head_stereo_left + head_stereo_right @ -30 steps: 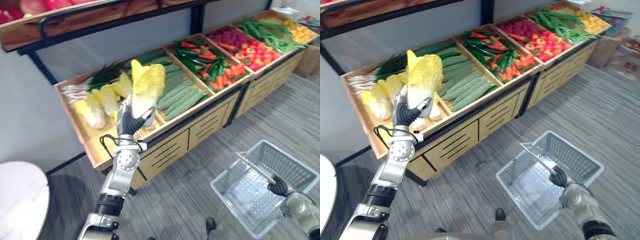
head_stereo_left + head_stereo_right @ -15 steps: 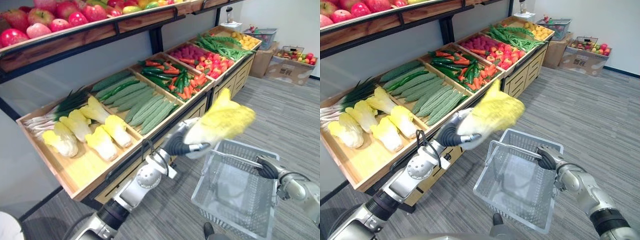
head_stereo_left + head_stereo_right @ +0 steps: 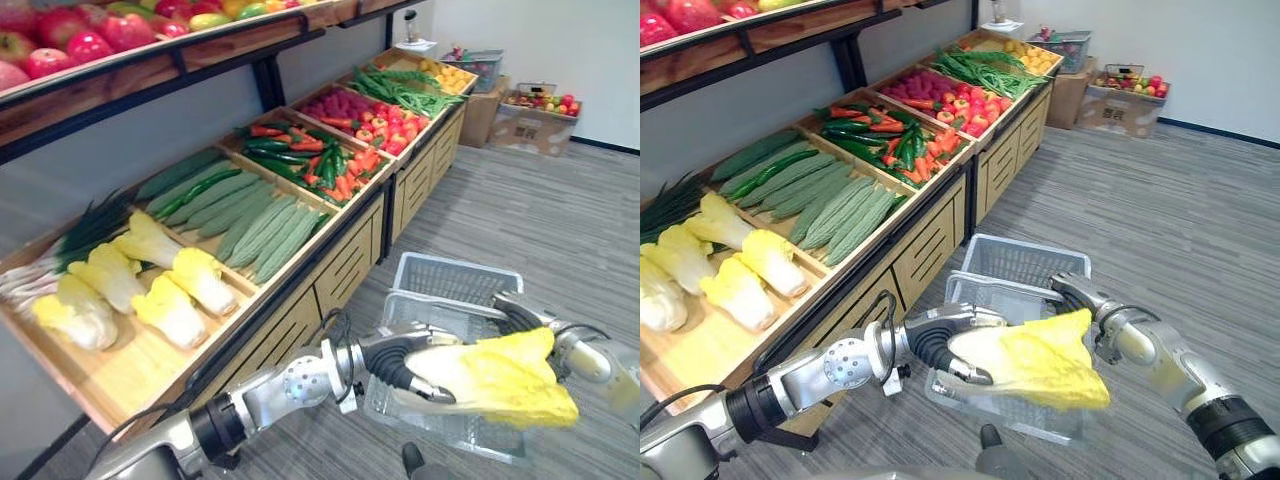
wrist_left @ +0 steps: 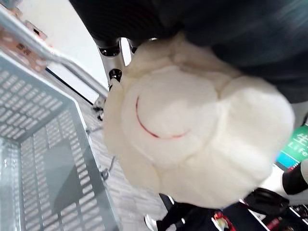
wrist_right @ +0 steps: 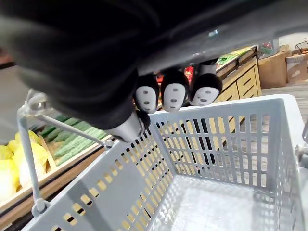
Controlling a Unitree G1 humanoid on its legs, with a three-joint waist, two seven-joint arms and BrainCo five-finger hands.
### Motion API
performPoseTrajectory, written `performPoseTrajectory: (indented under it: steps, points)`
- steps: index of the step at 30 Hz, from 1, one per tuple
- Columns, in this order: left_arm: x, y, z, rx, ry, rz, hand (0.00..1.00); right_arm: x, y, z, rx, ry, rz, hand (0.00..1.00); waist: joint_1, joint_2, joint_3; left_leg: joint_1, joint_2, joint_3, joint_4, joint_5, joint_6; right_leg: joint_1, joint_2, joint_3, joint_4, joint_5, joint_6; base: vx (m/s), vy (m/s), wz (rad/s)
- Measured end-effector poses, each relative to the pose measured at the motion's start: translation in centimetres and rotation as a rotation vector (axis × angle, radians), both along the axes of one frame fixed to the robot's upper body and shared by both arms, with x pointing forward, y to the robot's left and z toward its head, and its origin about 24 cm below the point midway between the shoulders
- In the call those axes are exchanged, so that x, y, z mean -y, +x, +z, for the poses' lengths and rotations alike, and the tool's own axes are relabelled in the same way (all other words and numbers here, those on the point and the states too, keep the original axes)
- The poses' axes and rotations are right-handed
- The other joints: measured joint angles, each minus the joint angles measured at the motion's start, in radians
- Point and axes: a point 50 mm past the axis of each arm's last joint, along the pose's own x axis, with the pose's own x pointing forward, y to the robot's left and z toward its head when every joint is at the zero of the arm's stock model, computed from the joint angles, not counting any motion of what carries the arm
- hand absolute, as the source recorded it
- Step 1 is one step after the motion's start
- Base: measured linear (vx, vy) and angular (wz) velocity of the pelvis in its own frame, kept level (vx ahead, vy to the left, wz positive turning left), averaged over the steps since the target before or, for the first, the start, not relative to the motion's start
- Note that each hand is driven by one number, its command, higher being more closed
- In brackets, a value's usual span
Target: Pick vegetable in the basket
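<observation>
The cabbage (image 3: 1040, 360) in my left hand (image 3: 935, 350) looks like soft, matt cloth, and its pale base is seamed like plush. The basket (image 3: 1025, 262) is matt grey perforated plastic. Its handle (image 5: 72, 127) lies smooth in my right hand (image 5: 174, 96). The produce stand (image 3: 930, 240) is pale matt wood. The floor (image 3: 1160, 220) is dull, grey and streaked.

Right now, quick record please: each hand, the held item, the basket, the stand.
left hand: fingers curled round napa cabbage
napa cabbage: held sideways at the basket's near rim, not inside yet
right hand: shut on handle
basket: grey plastic, beside the stand
stand: wooden bins with more cabbages, cucumbers
</observation>
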Motion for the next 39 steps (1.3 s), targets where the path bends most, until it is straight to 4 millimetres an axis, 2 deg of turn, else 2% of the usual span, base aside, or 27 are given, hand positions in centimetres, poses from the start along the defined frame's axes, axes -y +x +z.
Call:
performPoseTrajectory:
  steps: [3,8,13,22,25,29,30,39]
  points:
    - [0.2,-0.2,-0.8,-0.010,0.050,-0.032,1.00,-0.8,0.2,0.3,0.001,0.007,0.041,1.00,-0.003,0.002,0.000,0.011,0.000,0.021,0.000,-0.001,-0.005,-0.001,0.008,0.018,0.000,0.000,0.000,-0.04,-0.023,-0.19]
    - [-0.5,0.6,-2.8,-0.023,0.149,0.006,1.00,-2.1,0.6,0.6,-0.002,0.000,0.116,1.00,-0.017,0.012,0.003,0.029,-0.004,0.043,0.000,0.007,0.001,-0.019,0.014,0.020,0.032,-0.008,-0.005,-0.05,-0.027,-0.12]
    - [-0.5,0.8,-3.6,-0.006,0.194,0.011,1.00,-2.6,0.5,1.1,-0.003,0.031,0.141,1.00,-0.030,0.016,0.003,0.033,-0.006,0.047,0.000,0.004,-0.007,-0.036,0.016,0.021,0.065,-0.032,-0.008,-0.07,-0.040,-0.03]
    - [-0.6,1.5,-5.1,0.037,0.278,0.039,1.00,-3.8,-0.2,1.2,-0.046,0.023,0.220,1.00,-0.043,0.014,0.005,0.031,0.002,0.072,0.000,0.005,-0.013,-0.038,0.031,0.030,0.060,-0.034,-0.011,-0.06,-0.026,-0.05]
    - [-1.0,2.2,-6.1,0.058,0.338,0.082,1.00,-4.2,-0.3,1.5,-0.055,0.039,0.242,1.00,-0.048,0.014,0.005,0.030,0.003,0.086,0.002,0.008,-0.019,-0.048,0.037,0.040,0.065,-0.029,-0.017,-0.02,-0.006,-0.10]
    - [-1.3,3.0,-6.7,0.085,0.370,0.137,1.00,-4.7,-0.5,1.6,-0.065,0.053,0.265,1.00,-0.047,0.009,0.009,0.022,0.052,0.101,0.110,-0.039,-0.023,-0.049,0.040,0.052,0.066,-0.028,-0.016,0.02,-0.025,-0.11]
    - [-1.3,3.2,-6.6,0.083,0.366,0.147,0.00,-4.7,-0.5,1.5,-0.069,0.058,0.265,1.00,-0.048,0.009,0.009,0.020,0.057,0.101,0.120,-0.042,-0.023,-0.050,0.040,0.051,0.065,-0.028,-0.016,0.00,0.000,0.00]
    - [-0.8,4.5,-6.5,0.094,0.340,0.238,0.00,-4.7,-0.5,1.5,-0.093,0.065,0.267,1.00,-0.038,0.002,0.026,0.017,0.086,0.101,0.173,-0.076,-0.031,-0.044,0.038,0.047,0.064,-0.028,-0.016,-0.07,-0.035,0.02]
